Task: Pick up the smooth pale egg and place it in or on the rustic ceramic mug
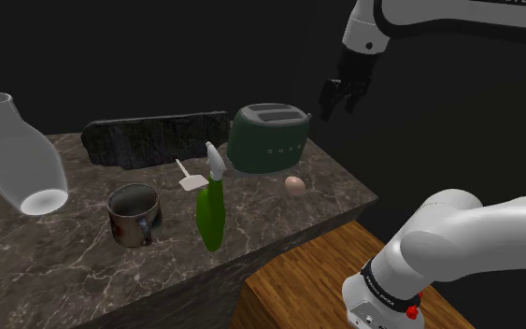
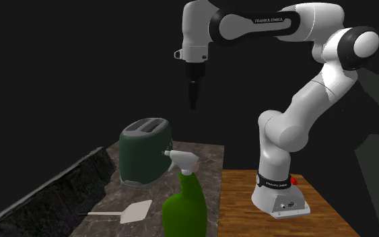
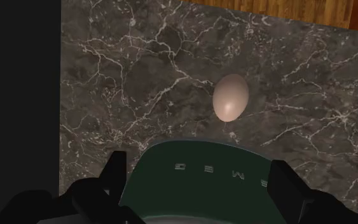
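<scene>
Fingers (image 3: pixel 115 173) apart, empty, hovering high above dark green toaster (image 3: pixel 196 175). Pale egg (image 3: pixel 230 97) lies on marble-patterned desk (image 3: pixel 120 83) just beside toaster, well apart from brown mug (image 1: pixel 135 215), green spray bottle (image 1: pixel 211 210) between them.

- The toaster (image 3: pixel 203 184): in the wrist view the picture's edge cuts off all but its rounded end, and the 2 fingers (image 3: pixel 112 184) cover its corners.
- The bottle (image 2: pixel 184 215), in front of the toaster in the second exterior view: its base is cut off, and it hides the counter (image 2: pixel 210 158) behind it.
- The gripper (image 2: pixel 194 102), above the toaster in that view: seen edge-on, too small to tell any gap.
- The arm (image 1: pixel 438 23), above the toaster in the shoulder view: cut off by the top and right edges.
- The slab (image 1: pixel 158 138) behind the toaster: the toaster hides its near end.
</scene>
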`<state>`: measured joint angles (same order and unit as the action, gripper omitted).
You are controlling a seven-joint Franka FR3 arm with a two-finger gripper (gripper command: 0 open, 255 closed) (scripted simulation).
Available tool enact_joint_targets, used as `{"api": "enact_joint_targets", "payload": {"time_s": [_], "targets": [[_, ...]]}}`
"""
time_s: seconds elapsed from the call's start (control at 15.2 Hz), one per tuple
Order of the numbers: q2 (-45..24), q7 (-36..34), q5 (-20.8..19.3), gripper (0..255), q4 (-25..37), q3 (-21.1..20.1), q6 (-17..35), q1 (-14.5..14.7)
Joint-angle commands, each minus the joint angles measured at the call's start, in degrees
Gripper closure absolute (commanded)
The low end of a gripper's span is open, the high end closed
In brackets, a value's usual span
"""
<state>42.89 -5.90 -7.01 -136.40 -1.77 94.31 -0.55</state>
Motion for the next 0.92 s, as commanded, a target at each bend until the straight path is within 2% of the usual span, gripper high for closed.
{"api": "enact_joint_targets", "payload": {"time_s": [0.0, 0.46, 0.86], "targets": [[0.0, 0.0, 0.0, 0, 0.0, 0.0, 0.0, 0.0], [1.5, -2.1, -0.1, 0, -14.3, -2.0, 13.9, 1.7], [-1.5, -4.5, -0.7, 0, -24.2, -4.2, 27.5, 2.9]]}}
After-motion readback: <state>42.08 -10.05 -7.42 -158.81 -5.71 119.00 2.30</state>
